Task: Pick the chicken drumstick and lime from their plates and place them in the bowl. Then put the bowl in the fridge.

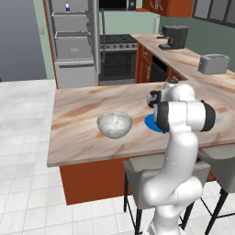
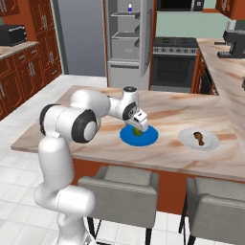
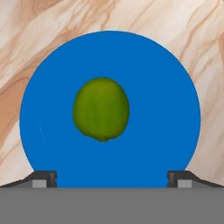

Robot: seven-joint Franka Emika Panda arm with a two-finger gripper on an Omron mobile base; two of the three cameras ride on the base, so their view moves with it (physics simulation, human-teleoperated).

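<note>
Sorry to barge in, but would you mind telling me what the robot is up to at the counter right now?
The arm has its pincer open and poised right above the lime, which lies on the blue plate; nothing is gripped yet. The chicken drumstick sits on the pale plate further along the counter. The speckled bowl stands empty, and the fridge behind is open.

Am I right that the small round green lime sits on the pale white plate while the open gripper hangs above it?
Not quite. The small round green lime sits on the flat bright blue plate, as the hand view shows. The pale white plate holds the brown chicken drumstick. The open gripper does hang above the lime.
</note>
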